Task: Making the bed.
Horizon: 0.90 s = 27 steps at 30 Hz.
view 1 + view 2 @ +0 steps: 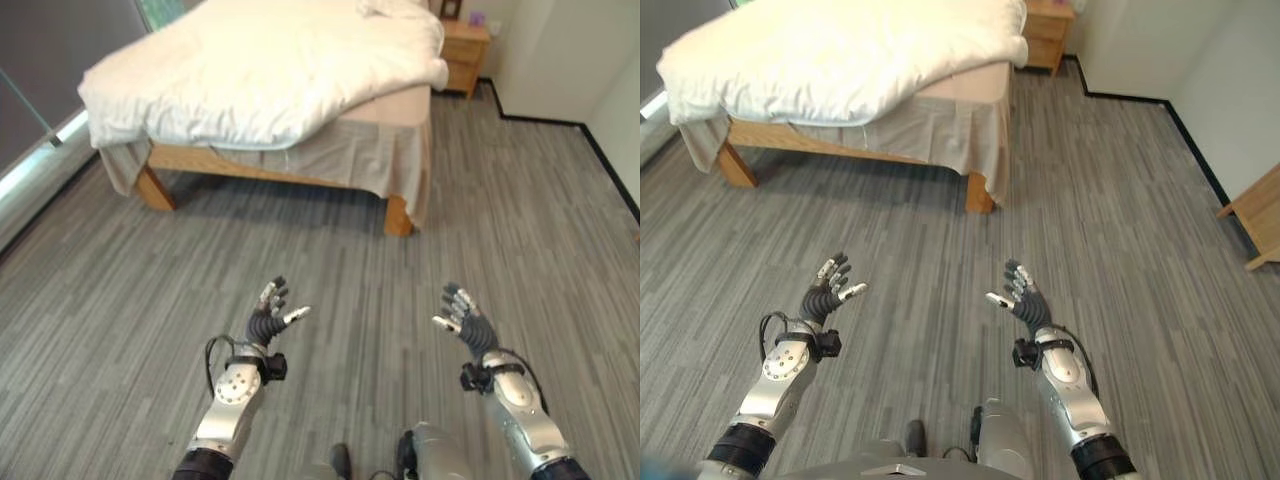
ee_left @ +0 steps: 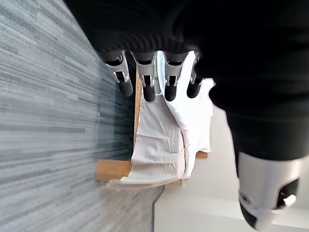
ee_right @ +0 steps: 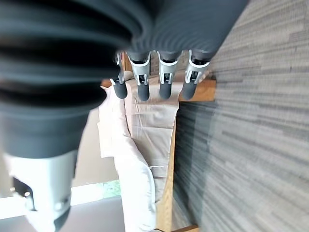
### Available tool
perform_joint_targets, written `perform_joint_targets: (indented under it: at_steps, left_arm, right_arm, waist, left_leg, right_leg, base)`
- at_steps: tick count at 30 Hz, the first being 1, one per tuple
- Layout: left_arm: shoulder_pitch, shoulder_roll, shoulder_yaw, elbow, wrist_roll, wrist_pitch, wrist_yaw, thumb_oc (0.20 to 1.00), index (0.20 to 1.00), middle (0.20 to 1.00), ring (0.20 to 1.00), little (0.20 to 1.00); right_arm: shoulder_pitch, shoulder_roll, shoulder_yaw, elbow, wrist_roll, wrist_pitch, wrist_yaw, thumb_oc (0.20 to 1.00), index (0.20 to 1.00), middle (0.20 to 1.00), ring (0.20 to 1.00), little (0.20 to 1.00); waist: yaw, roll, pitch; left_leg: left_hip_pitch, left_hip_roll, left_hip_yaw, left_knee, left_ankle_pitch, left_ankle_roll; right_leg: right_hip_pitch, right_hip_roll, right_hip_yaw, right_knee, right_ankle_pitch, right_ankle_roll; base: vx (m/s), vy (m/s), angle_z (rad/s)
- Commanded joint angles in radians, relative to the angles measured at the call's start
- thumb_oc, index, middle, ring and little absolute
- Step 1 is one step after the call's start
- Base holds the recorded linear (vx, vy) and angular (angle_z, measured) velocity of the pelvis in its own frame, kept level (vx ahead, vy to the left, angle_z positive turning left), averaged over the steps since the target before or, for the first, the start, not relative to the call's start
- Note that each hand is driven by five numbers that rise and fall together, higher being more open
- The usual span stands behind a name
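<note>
The wooden-framed bed [image 1: 300,150] with its rumpled white duvet [image 1: 260,70] stands at your twelve o'clock, well apart from both hands, the cover bunched and hanging unevenly over the near edge above a pale beige bed skirt [image 1: 330,160]. Your left hand [image 1: 268,318] at seven o'clock and right hand [image 1: 465,318] at five o'clock are raised over the floor with fingers spread and relaxed, holding nothing. The likeliest trouble from here, as a judgement: you reach for the duvet before closing the gap and grasp short, or you pull one corner alone and drag the bulk further off the mattress, since the cloth already lies skewed. The grey striped plank-pattern floor [image 1: 330,280] runs between you and the bed. A light wooden bedside cabinet [image 1: 465,55] sits at one o'clock against white walls with a dark skirting line, and a window strip lies at ten o'clock
</note>
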Motion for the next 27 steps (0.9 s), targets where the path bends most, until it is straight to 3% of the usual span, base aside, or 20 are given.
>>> perform_joint_targets:
  at_steps: [1, 2, 3, 5, 6, 7, 8, 9, 11, 12, 13, 16, 18, 19, 20, 21, 23, 25, 26, 27]
  left_arm:
    - [-0.021, 0.028, 0.026, -0.068, 0.027, -0.047, -0.024, 1.000, 1.000, 1.000, 1.000, 1.000]
    - [-0.042, 0.017, 0.011, -0.047, 0.023, -0.050, -0.025, 1.000, 1.000, 1.000, 1.000, 1.000]
    - [-0.057, 0.012, 0.004, -0.030, 0.027, -0.050, -0.019, 1.000, 1.000, 1.000, 1.000, 1.000]
    - [-0.063, 0.003, -0.008, -0.028, 0.033, -0.052, -0.014, 1.000, 1.000, 1.000, 1.000, 1.000]
    - [-0.059, 0.004, -0.014, -0.039, 0.033, -0.049, -0.021, 1.000, 1.000, 1.000, 1.000, 1.000]
    - [-0.056, 0.004, -0.018, -0.042, 0.036, -0.052, -0.024, 1.000, 1.000, 1.000, 1.000, 1.000]
    - [-0.052, 0.000, -0.025, -0.050, 0.018, -0.048, -0.037, 1.000, 1.000, 1.000, 1.000, 1.000]
    - [-0.052, 0.000, -0.025, -0.050, 0.018, -0.048, -0.038, 1.000, 1.000, 1.000, 1.000, 1.000]
    - [-0.054, -0.005, -0.020, -0.063, -0.020, -0.035, -0.047, 1.000, 1.000, 1.000, 1.000, 1.000]
    - [-0.054, -0.004, -0.019, -0.063, -0.020, -0.035, -0.047, 1.000, 1.000, 1.000, 1.000, 1.000]
    - [-0.046, 0.009, -0.016, -0.083, -0.034, -0.033, -0.073, 1.000, 1.000, 1.000, 1.000, 1.000]
    - [-0.047, 0.009, -0.018, -0.091, -0.037, -0.032, -0.073, 1.000, 1.000, 1.000, 1.000, 1.000]
    - [-0.055, 0.009, -0.026, -0.092, -0.029, -0.045, -0.087, 1.000, 1.000, 1.000, 1.000, 1.000]
    - [-0.055, 0.009, -0.026, -0.092, -0.029, -0.045, -0.087, 1.000, 1.000, 1.000, 1.000, 1.000]
    - [-0.057, 0.013, -0.031, -0.092, -0.015, -0.052, -0.092, 1.000, 1.000, 1.000, 1.000, 1.000]
    - [-0.060, 0.014, -0.036, -0.092, 0.003, -0.064, -0.096, 1.000, 1.000, 1.000, 1.000, 1.000]
    - [-0.058, 0.011, -0.032, -0.100, 0.007, -0.066, -0.097, 1.000, 1.000, 1.000, 1.000, 1.000]
    - [-0.049, 0.011, -0.023, -0.107, 0.004, -0.068, -0.099, 1.000, 1.000, 1.000, 1.000, 1.000]
    - [-0.033, 0.015, -0.003, -0.130, -0.008, -0.069, -0.105, 1.000, 1.000, 1.000, 1.000, 1.000]
    - [-0.015, 0.016, 0.015, -0.152, -0.037, -0.061, -0.119, 1.000, 1.000, 1.000, 1.000, 1.000]
  right_arm:
    - [-0.010, 0.018, -0.019, -0.044, 0.086, -0.040, 0.020, 1.000, 1.000, 1.000, 1.000, 1.000]
    - [0.000, 0.010, -0.016, -0.052, 0.085, -0.036, 0.020, 1.000, 1.000, 1.000, 1.000, 1.000]
    - [0.002, 0.007, -0.014, -0.056, 0.076, -0.036, 0.019, 1.000, 1.000, 1.000, 1.000, 1.000]
    - [0.016, 0.001, -0.017, -0.079, 0.074, -0.034, 0.030, 1.000, 1.000, 1.000, 1.000, 1.000]
    - [0.028, 0.000, -0.020, -0.096, 0.084, -0.032, 0.035, 1.000, 1.000, 1.000, 1.000, 1.000]
    - [0.026, -0.005, -0.016, -0.085, 0.084, -0.035, 0.040, 1.000, 1.000, 1.000, 1.000, 1.000]
    - [0.019, -0.013, -0.009, -0.069, 0.102, -0.030, 0.039, 1.000, 1.000, 1.000, 1.000, 1.000]
    - [0.019, -0.013, -0.009, -0.069, 0.102, -0.030, 0.039, 1.000, 1.000, 1.000, 1.000, 1.000]
    - [0.004, -0.026, -0.002, -0.068, 0.150, -0.041, 0.029, 1.000, 1.000, 1.000, 1.000, 1.000]
    - [0.004, -0.026, -0.002, -0.067, 0.151, -0.041, 0.029, 1.000, 1.000, 1.000, 1.000, 1.000]
    - [0.022, -0.053, -0.015, -0.077, 0.148, -0.041, 0.036, 1.000, 1.000, 1.000, 1.000, 1.000]
    - [0.015, -0.083, -0.039, -0.077, 0.110, -0.040, 0.002, 1.000, 1.000, 1.000, 1.000, 1.000]
    - [-0.004, -0.098, -0.068, -0.079, 0.119, -0.047, 0.004, 1.000, 1.000, 1.000, 1.000, 1.000]
    - [-0.004, -0.098, -0.068, -0.079, 0.119, -0.047, 0.004, 1.000, 1.000, 1.000, 1.000, 1.000]
    - [-0.008, -0.102, -0.074, -0.084, 0.113, -0.051, 0.009, 1.000, 1.000, 1.000, 1.000, 1.000]
    - [-0.021, -0.103, -0.066, -0.073, 0.094, -0.058, 0.015, 1.000, 1.000, 1.000, 1.000, 1.000]
    - [-0.042, -0.091, -0.040, -0.061, 0.078, -0.055, 0.026, 1.000, 1.000, 1.000, 1.000, 1.000]
    - [-0.061, -0.086, -0.033, -0.053, 0.065, -0.052, 0.031, 1.000, 1.000, 1.000, 1.000, 1.000]
    - [-0.092, -0.070, -0.025, -0.046, 0.070, -0.042, 0.040, 1.000, 1.000, 1.000, 1.000, 1.000]
    - [-0.097, -0.044, -0.017, -0.061, 0.091, -0.040, 0.051, 1.000, 1.000, 1.000, 1.000, 1.000]
  waist:
    - [-0.024, -0.010, 0.002]
    - [-0.048, -0.018, 0.002]
    - [-0.060, -0.019, 0.000]
    - [-0.073, -0.019, -0.010]
    - [-0.075, -0.017, -0.025]
    - [-0.078, -0.021, -0.032]
    - [-0.086, -0.006, -0.045]
    - [-0.088, -0.009, -0.047]
    - [-0.071, -0.028, -0.034]
    - [-0.074, -0.030, -0.037]
    - [-0.036, -0.059, 0.001]
    - [0.006, -0.075, 0.026]
    - [0.055, -0.081, 0.020]
    - [0.055, -0.081, 0.020]
    - [0.073, -0.078, 0.009]
    - [0.106, -0.063, -0.024]
    - [0.140, -0.053, -0.053]
    - [0.158, -0.050, -0.067]
    - [0.174, -0.053, -0.089]
    - [0.171, -0.069, -0.100]
  left_leg:
    - [0.172, 0.013, -0.088, -0.061, -0.062, -0.086]
    - [0.197, 0.031, -0.120, -0.069, -0.080, -0.116]
    - [0.216, 0.047, -0.138, -0.069, -0.092, -0.129]
    - [0.263, 0.082, -0.160, -0.069, -0.103, -0.153]
    - [0.266, 0.103, -0.180, -0.063, -0.076, -0.166]
    - [0.259, 0.126, -0.188, -0.015, -0.053, -0.177]
    - [0.203, 0.184, -0.193, 0.161, 0.085, -0.207]
    - [0.200, 0.182, -0.196, 0.161, 0.088, -0.207]
    - [0.034, 0.229, -0.165, 0.508, 0.260, -0.193]
    - [0.027, 0.227, -0.169, 0.509, 0.261, -0.193]
    - [-0.109, 0.244, -0.124, 0.714, 0.245, -0.145]
    - [-0.261, 0.221, -0.107, 0.809, 0.189, -0.137]
    - [-0.387, 0.170, -0.046, 0.660, 0.155, -0.158]
    - [-0.387, 0.170, -0.046, 0.660, 0.155, -0.158]
    - [-0.394, 0.140, -0.003, 0.519, 0.163, -0.156]
    - [-0.396, 0.074, 0.053, 0.238, 0.192, -0.148]
    - [-0.372, 0.012, 0.042, 0.018, 0.253, -0.145]
    - [-0.365, 0.004, 0.048, -0.039, 0.281, -0.151]
    - [-0.366, 0.007, 0.102, -0.022, 0.300, -0.149]
    - [-0.328, 0.007, 0.151, -0.023, 0.268, -0.119]
  right_leg:
    - [0.050, 0.018, 0.056, -0.348, 0.161, 0.001]
    - [0.055, 0.036, 0.103, -0.540, 0.199, 0.019]
    - [0.046, 0.036, 0.124, -0.600, 0.231, 0.032]
    - [0.030, 0.030, 0.119, -0.589, 0.262, 0.055]
    - [0.046, 0.037, 0.109, -0.583, 0.240, 0.046]
    - [0.052, 0.047, 0.113, -0.556, 0.237, 0.030]
    - [0.079, 0.092, 0.107, -0.514, 0.198, -0.014]
    - [0.077, 0.088, 0.106, -0.515, 0.199, -0.014]
    - [0.163, 0.121, 0.072, -0.512, 0.144, -0.091]
    - [0.160, 0.118, 0.069, -0.513, 0.145, -0.092]
    - [0.250, 0.147, 0.065, -0.532, 0.093, -0.145]
    - [0.323, 0.161, 0.065, -0.548, 0.047, -0.163]
    - [0.428, 0.160, 0.057, -0.598, 0.017, -0.150]
    - [0.428, 0.160, 0.057, -0.598, 0.017, -0.150]
    - [0.458, 0.169, 0.055, -0.615, 0.007, -0.142]
    - [0.515, 0.205, 0.060, -0.641, -0.021, -0.127]
    - [0.579, 0.238, 0.085, -0.661, -0.049, -0.115]
    - [0.611, 0.249, 0.092, -0.665, -0.062, -0.114]
    - [0.659, 0.262, 0.105, -0.657, -0.086, -0.118]
    - [0.669, 0.254, 0.110, -0.627, -0.103, -0.108]
  base:
    - [0.74, -0.240, 0.15]
    - [0.61, -0.217, 0.33]
    - [0.67, -0.252, 0.38]
    - [0.57, -0.242, 0.88]
    - [0.55, -0.260, 1.11]
    - [0.71, -0.378, 0.88]
    - [0.54, -0.301, 0.67]
    - [0.55, -0.358, 0.73]
    - [0.38, -0.359, 0.49]
    - [0.50, -0.566, 0.23]
    - [0.30, -0.359, 0.21]
    - [0.48, -0.393, 0.12]
    - [0.55, -0.115, 0.28]
    - [0.62, -0.070, 0.25]
    - [0.70, -0.008, -0.06]
    - [0.89, 0.001, 0.05]
    - [0.78, 0.025, 0.13]
    - [0.53, 0.004, -0.40]
    - [0.65, 0.042, -0.55]
    - [0.78, 0.086, -0.41]
